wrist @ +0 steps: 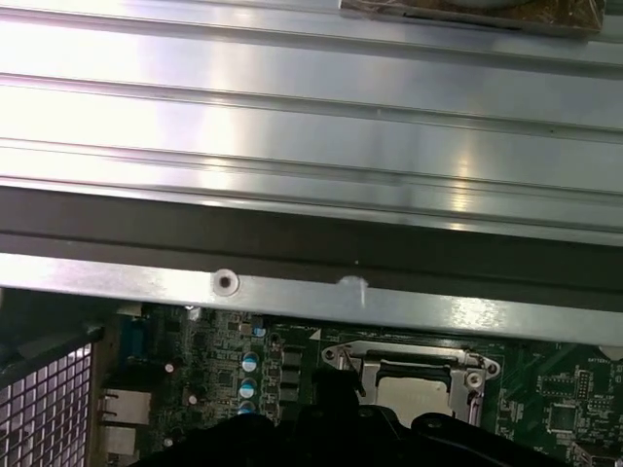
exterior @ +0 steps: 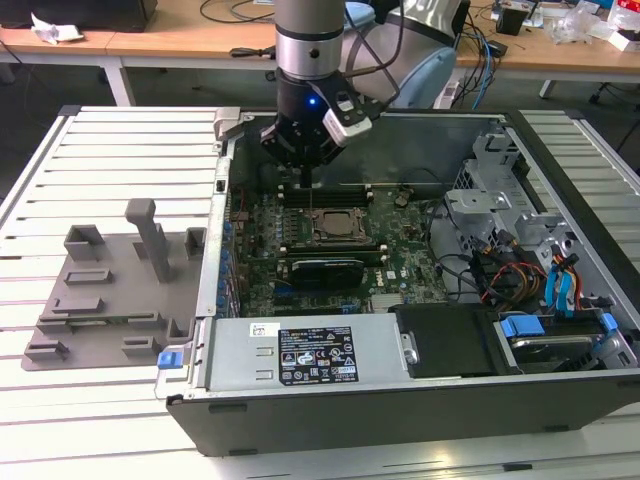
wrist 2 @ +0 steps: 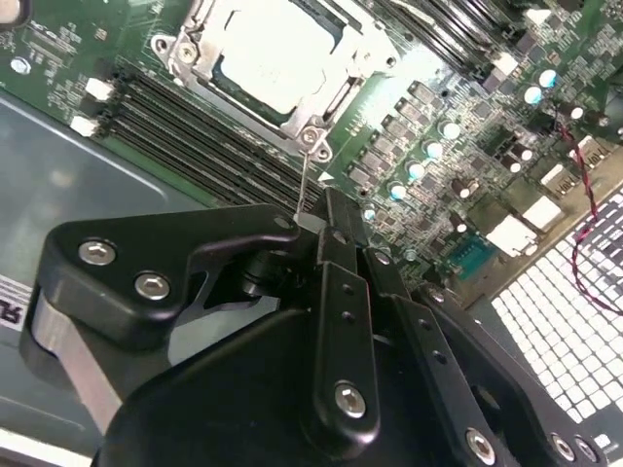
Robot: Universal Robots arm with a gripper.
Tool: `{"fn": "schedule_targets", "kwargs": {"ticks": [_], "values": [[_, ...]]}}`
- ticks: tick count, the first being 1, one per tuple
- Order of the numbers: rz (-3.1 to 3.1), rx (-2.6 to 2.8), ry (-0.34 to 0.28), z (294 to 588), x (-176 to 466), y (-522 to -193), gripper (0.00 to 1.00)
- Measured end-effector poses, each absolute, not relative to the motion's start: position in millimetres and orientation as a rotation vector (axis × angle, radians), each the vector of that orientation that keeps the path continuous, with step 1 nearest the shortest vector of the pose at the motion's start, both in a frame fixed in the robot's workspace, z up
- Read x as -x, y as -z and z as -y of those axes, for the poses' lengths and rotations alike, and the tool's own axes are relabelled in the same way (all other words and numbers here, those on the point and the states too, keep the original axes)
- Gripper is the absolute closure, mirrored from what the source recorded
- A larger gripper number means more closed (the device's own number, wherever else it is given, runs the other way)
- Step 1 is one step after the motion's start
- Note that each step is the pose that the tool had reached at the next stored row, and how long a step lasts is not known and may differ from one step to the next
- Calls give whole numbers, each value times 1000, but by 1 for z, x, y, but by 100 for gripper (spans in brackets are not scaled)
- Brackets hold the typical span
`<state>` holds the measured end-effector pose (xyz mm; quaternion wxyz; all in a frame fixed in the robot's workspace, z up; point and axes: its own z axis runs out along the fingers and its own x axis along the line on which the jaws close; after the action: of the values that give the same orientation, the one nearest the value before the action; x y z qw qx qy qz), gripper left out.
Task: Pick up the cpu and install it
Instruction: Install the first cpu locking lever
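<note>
The cpu, a shiny silver square, lies flat inside the metal frame of the motherboard socket. In the first wrist view the cpu sits in the socket frame, and in the exterior view the cpu shows mid-board. My gripper hangs over the board just behind the socket, apart from the cpu. Its black fingers are shut together. A thin metal lever runs from the socket's corner up to the fingertips; I cannot tell whether it is pinched.
The open computer case lies on a slatted table, with drive bays and cables on the exterior view's right. A grey fixture tray rests on the exterior view's left. Memory slots flank the socket. The case rim stands close behind it.
</note>
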<state>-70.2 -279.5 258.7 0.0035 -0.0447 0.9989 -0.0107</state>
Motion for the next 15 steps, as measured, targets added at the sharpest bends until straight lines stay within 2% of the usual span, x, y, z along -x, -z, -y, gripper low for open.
{"fn": "schedule_targets", "kwargs": {"ticks": [15], "values": [[-3134,140,33,280,49,-258,89]]}}
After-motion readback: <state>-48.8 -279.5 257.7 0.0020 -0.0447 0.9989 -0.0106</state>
